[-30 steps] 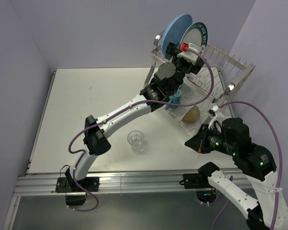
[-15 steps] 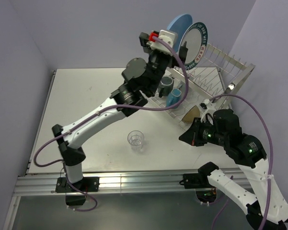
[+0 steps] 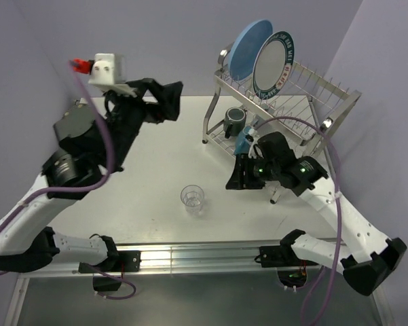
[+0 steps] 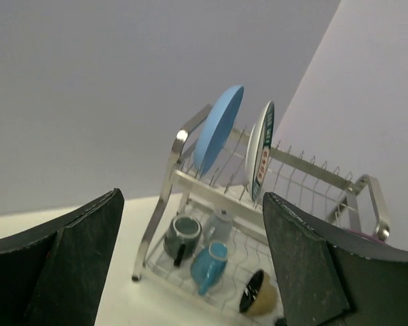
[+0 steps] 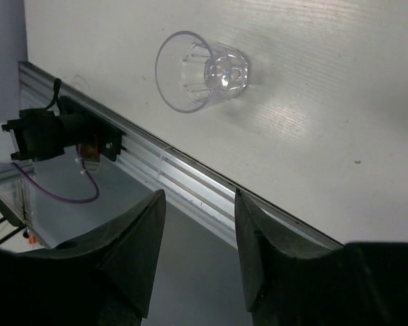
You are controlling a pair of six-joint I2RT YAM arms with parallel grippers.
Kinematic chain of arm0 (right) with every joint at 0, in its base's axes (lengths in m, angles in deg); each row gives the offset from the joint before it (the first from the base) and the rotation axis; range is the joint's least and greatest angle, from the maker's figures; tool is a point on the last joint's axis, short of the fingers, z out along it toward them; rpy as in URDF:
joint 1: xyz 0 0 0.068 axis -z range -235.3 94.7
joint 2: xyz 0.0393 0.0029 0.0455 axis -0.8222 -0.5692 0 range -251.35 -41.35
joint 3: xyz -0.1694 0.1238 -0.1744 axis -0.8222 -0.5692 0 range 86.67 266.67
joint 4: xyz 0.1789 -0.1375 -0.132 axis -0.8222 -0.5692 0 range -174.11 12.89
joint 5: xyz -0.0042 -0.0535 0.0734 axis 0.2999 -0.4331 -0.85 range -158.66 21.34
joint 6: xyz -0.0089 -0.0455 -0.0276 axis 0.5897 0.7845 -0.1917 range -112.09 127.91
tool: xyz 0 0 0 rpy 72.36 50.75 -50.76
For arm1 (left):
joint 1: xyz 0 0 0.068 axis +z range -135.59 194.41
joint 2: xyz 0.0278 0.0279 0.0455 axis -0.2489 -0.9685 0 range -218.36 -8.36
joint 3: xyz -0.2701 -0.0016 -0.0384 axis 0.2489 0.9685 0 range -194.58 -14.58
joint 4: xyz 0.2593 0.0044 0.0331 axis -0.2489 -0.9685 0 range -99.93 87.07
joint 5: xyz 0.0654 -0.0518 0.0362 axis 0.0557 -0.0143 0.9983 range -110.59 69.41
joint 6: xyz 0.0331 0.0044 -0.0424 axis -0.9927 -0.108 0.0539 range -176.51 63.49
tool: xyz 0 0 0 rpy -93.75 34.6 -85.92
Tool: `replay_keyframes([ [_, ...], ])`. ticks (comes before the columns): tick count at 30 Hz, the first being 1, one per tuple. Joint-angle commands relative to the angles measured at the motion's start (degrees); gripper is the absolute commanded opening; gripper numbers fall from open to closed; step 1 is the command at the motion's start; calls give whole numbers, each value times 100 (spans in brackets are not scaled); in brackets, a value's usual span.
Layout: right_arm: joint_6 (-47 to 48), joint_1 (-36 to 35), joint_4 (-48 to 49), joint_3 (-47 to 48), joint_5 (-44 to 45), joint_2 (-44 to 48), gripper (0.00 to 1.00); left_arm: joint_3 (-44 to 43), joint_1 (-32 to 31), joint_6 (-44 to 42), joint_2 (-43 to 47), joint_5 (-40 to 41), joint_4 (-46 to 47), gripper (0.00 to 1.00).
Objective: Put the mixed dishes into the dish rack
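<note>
Standing upright on the white table [image 3: 122, 136], the ribbed clear glass [image 3: 193, 199] sits apart from the rack, ahead of the right gripper [image 5: 197, 204], whose fingers are spread and empty. Left gripper [image 3: 173, 103] hangs high, spread wide, holding nothing. Two-tier silver wire dish rack [image 3: 312, 102] holds the large light-blue plate [image 3: 248, 47] and white plate [image 3: 275, 61] upright on top. The white plate's dark teal rim lettering is too small to read.

Left gripper [image 4: 192, 198], right gripper [image 5: 198, 197], jaws apart
</note>
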Motion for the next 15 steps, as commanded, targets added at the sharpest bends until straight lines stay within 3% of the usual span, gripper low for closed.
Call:
replay_keyframes([
  [1,-43,-370,527,214,117,-446,54,230,-8,1676,458,73,-1841,87],
  [6,-201,-1012,799,399,337,-1334,59,862,-8,2874,1134,-251,-3212,84],
  [15,-202,-1259,914,706,636,-2547,64,1715,-8,4308,2005,-859,-3917,80],
])
